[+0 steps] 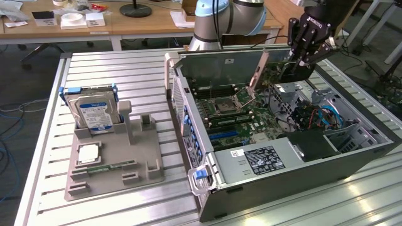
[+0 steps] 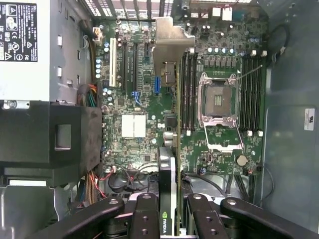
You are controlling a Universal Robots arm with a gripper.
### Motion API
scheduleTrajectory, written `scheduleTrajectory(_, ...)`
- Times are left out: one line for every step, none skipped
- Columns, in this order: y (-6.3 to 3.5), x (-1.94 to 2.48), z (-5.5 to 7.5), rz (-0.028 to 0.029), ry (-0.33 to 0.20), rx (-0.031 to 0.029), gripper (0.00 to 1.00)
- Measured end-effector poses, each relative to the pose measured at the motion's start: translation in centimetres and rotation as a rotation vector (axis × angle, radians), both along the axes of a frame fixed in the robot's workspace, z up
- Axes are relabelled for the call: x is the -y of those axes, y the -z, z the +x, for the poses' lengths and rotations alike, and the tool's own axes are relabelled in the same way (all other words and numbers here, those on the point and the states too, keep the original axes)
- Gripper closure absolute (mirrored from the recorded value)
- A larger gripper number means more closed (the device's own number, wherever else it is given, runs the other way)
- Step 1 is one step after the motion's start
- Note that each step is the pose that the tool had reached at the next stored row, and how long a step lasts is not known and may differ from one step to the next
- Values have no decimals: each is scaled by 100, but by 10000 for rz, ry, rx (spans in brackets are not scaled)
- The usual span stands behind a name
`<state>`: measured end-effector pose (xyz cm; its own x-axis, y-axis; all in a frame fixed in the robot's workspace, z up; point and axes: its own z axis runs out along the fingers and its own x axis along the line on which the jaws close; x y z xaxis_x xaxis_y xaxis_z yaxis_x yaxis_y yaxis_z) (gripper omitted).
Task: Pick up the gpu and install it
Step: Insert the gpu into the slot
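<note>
In the exterior view, the gripper (image 1: pixel 300 63) hangs over the open computer case (image 1: pixel 301 174), clenched on the gpu (image 1: pixel 292 71), which its fingers partly hide. In the wrist view, the gripper (image 2: pixel 169 211) clamps the gpu (image 2: pixel 167 174) edge-on above the motherboard (image 2: pixel 134 124). Its silver bracket (image 2: pixel 169 40) covers the slots beneath, so I cannot tell whether the card touches them.
</note>
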<state>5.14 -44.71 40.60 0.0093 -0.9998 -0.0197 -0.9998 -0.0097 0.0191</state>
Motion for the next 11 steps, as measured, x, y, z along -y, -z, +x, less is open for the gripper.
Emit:
scheduleTrajectory(1, 0, -3, 2, 10, 12, 73)
scheduleTrajectory(3, 0, -7, 4, 16, 41, 73)
scheduleTrajectory(5, 0, -11, 5, 19, 88, 73)
scheduleTrajectory(7, 0, -16, 5, 23, 153, 73)
scheduleTrajectory(7, 0, -19, 3, 25, 195, 73)
scheduleTrajectory(7, 0, -19, 2, 25, 205, 73)
scheduleTrajectory(7, 0, -20, 2, 26, 209, 73)
scheduleTrajectory(7, 0, -20, 2, 26, 211, 73)
scheduleTrajectory(8, 0, -20, 3, 27, 212, 73)
scheduleTrajectory(8, 0, -20, 3, 28, 212, 73)
scheduleTrajectory(8, 0, -21, 3, 29, 212, 73)
